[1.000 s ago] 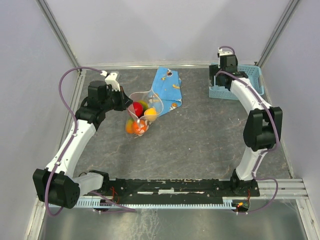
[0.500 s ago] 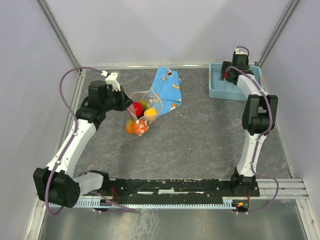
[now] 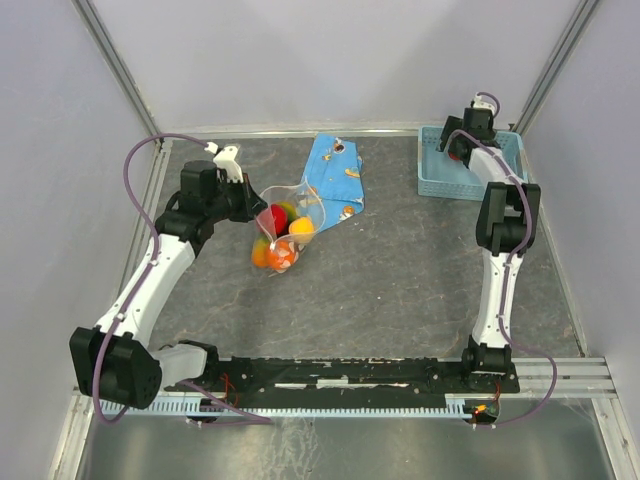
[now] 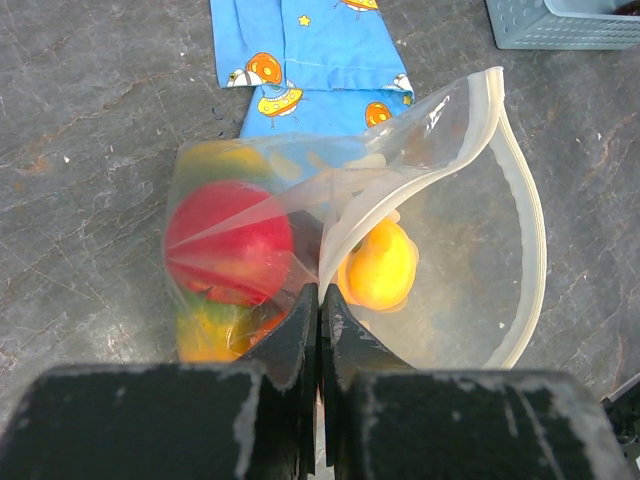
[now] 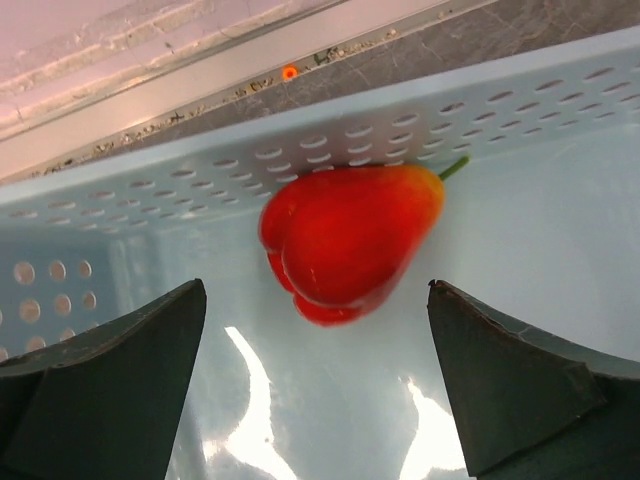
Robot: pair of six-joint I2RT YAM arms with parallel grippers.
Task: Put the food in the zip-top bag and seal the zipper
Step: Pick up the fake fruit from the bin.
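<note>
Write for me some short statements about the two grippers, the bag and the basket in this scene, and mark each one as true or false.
1. The left gripper is shut on the zip-top bag. True.
2. The zipper is sealed. False: the bag's mouth gapes open.
3. The bag is empty. False: a red fruit and a yellow fruit are inside, among others.
4. The right gripper is open over the light-blue basket. True.
5. The basket holds a red pepper-shaped toy. True.
</note>
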